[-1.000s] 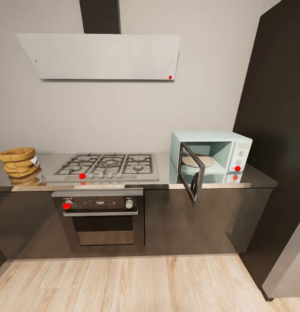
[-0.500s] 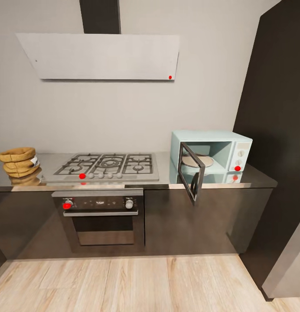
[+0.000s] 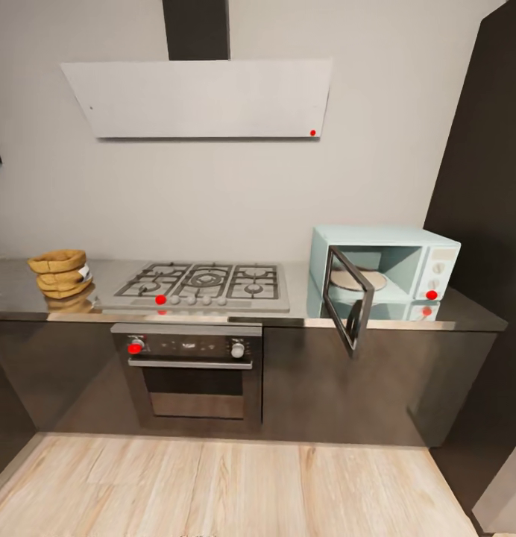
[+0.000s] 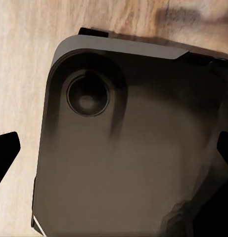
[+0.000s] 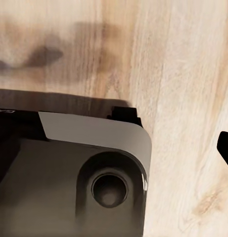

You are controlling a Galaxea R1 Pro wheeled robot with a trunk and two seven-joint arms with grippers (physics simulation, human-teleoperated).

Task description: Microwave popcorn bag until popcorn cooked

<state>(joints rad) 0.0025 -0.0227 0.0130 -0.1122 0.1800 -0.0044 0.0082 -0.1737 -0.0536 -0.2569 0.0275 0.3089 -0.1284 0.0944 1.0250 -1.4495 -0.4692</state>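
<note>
Since my view swung left a moment ago, the popcorn bag (image 3: 61,273) sits nearer centre on the countertop (image 3: 19,287), microwave (image 3: 385,273) door open; both my grippers look spread, holding nothing.

The robot's base (image 4: 118,163) is a dark, glossy, round-cornered shell with a circular recess (image 4: 87,95).

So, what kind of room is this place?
A home kitchen, most likely: a gas hob set in the countertop, a built-in oven below it, and a microwave with its door open.
</note>
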